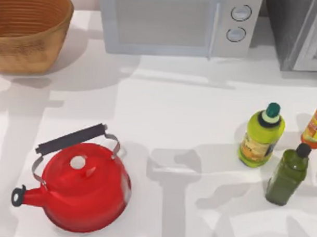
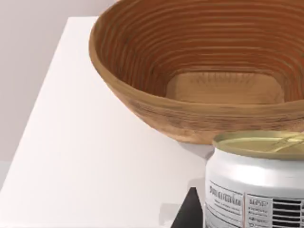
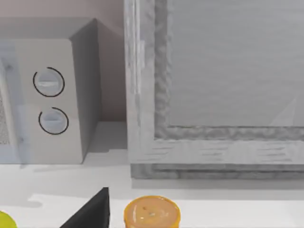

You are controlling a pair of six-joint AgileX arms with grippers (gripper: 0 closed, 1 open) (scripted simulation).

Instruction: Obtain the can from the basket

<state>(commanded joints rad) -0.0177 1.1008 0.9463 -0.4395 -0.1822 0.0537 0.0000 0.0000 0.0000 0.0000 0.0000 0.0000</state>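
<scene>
While the can (image 2: 259, 183) sits close under the left wrist, outside the basket (image 2: 156, 111) and just beside its wall, I cannot tell whether the left fingers grip it; a loose hold could drop it. Rightward stand a red kettle (image 1: 83, 191), microwave (image 1: 177, 23) and three bottles (image 1: 261, 135), none blocking.

red kettle (image 1: 85, 194) front-left; microwave (image 1: 175, 23) back; three bottles (image 1: 261, 135) right
</scene>
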